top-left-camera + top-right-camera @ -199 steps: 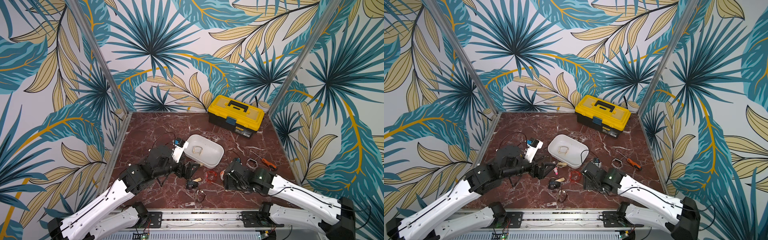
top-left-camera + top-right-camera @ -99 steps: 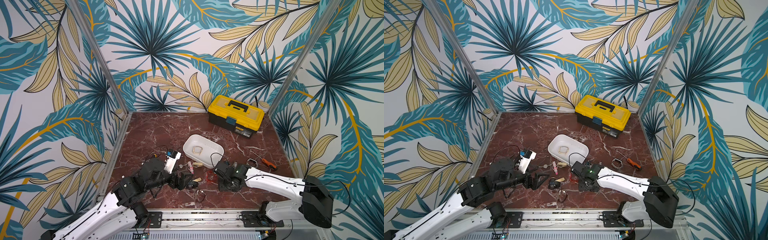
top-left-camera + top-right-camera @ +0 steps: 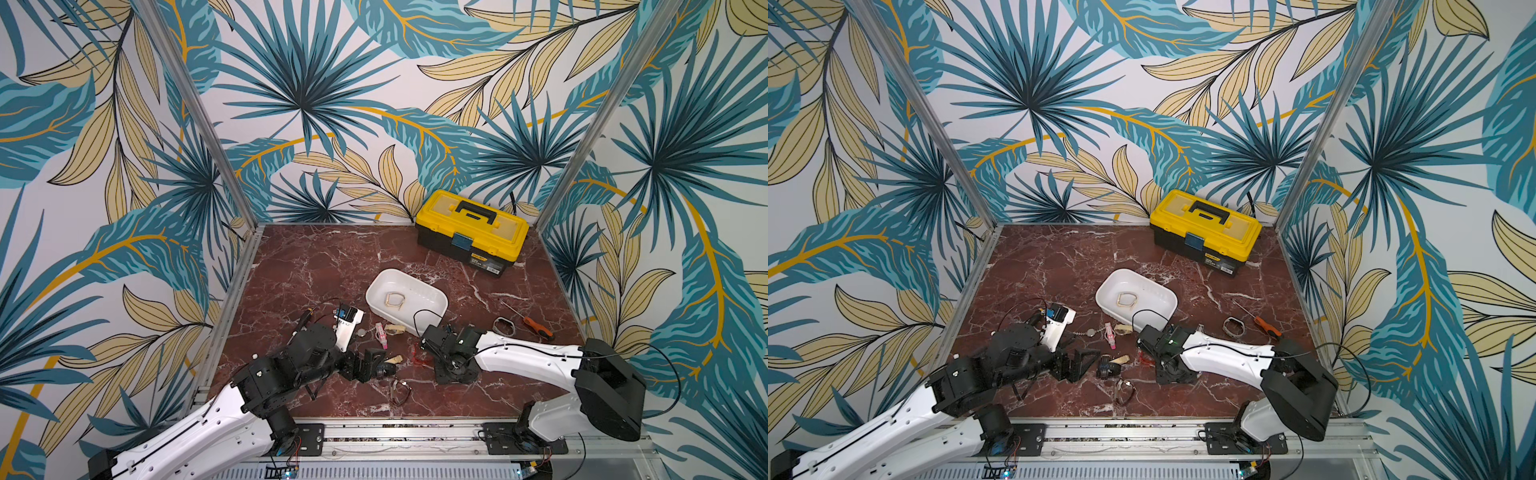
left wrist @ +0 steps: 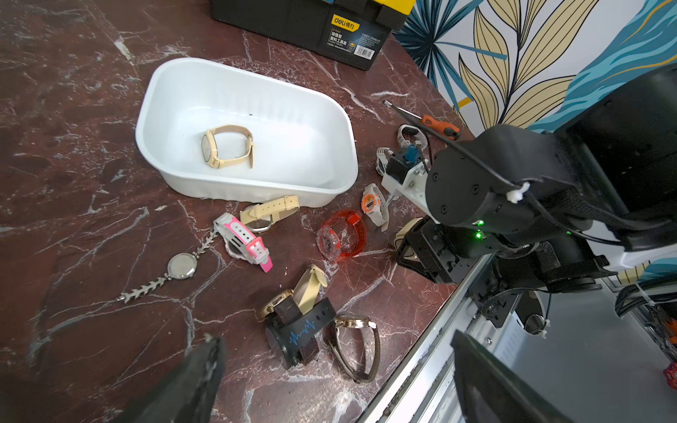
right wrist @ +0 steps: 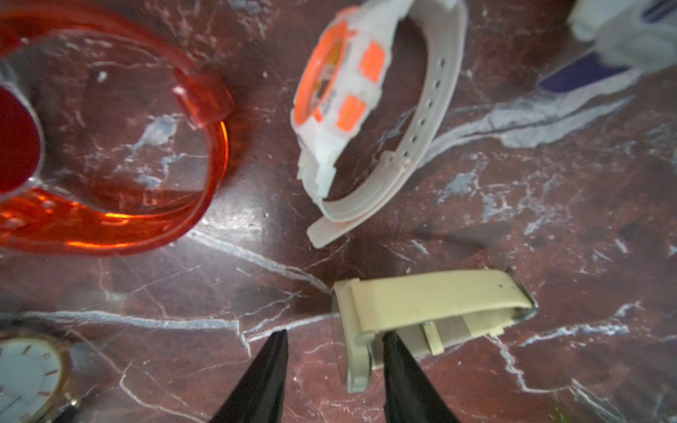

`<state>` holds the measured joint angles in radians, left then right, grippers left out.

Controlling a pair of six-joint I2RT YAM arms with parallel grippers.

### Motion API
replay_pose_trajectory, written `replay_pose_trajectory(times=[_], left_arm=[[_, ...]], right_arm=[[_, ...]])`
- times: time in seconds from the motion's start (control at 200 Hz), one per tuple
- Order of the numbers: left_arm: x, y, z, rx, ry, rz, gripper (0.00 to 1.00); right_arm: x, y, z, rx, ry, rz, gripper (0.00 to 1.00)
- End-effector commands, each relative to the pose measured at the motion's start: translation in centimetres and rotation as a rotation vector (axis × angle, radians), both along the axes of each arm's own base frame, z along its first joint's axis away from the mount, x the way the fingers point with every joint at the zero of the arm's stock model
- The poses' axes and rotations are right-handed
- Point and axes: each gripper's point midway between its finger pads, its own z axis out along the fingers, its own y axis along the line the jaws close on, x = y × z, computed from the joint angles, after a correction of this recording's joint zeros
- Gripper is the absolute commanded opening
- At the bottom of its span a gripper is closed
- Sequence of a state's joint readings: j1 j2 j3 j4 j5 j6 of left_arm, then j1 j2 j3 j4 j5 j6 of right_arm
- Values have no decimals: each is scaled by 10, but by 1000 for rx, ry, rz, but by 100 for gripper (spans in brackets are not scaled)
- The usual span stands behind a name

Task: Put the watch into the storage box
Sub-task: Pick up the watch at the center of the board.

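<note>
The storage box (image 3: pixel 419 293) (image 3: pixel 1150 294) (image 4: pixel 293 146) is a shallow white tub mid-table with one cream watch (image 3: pixel 395 300) (image 4: pixel 223 146) lying inside. My right gripper (image 5: pixel 335 351) (image 3: pixel 451 368) points down at the table in front of the tub. Its jaws straddle the case of another cream watch (image 5: pixel 432 300). One finger (image 5: pixel 397 366) sits inside the strap loop against the case; the other finger (image 5: pixel 273 366) stands apart. My left gripper (image 4: pixel 335 340) (image 3: pixel 374 366) hovers wide open over a black watch (image 4: pixel 300 329), holding nothing.
Several loose watches lie in front of the tub: a red translucent one (image 5: pixel 110 219) (image 4: pixel 340 234), a white-and-orange one (image 5: pixel 340 110), a pink one (image 4: pixel 241 238), a brown-strapped one (image 4: pixel 359 344). A yellow toolbox (image 3: pixel 471 232) stands at the back right. A screwdriver (image 3: pixel 536 326) lies right.
My right arm has reached in and dropped to the table, its jaws narrowing round the cream watch. My left gripper has pulled back from the tub toward the front, still open.
</note>
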<state>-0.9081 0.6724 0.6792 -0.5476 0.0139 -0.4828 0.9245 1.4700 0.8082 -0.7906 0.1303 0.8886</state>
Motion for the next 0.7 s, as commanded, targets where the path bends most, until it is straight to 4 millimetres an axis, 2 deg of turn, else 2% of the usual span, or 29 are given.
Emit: replay_pose_trajectory(times=[0.0,0.305,0.456,0.696], left_arm=[[7,-4,8,-13,-87,11,100],[16,-5,13,66,-230,42,100],[19,-4,13,94,-264,58,100],[24,3,15,132,-304,86,100]], right_arm=[[4,0,-2,-10,-16,3,41],[6,-4,2,-32,-26,11,21],[6,-5,12,-16,-41,8,18],[5,-4,42,46,-80,18,16]])
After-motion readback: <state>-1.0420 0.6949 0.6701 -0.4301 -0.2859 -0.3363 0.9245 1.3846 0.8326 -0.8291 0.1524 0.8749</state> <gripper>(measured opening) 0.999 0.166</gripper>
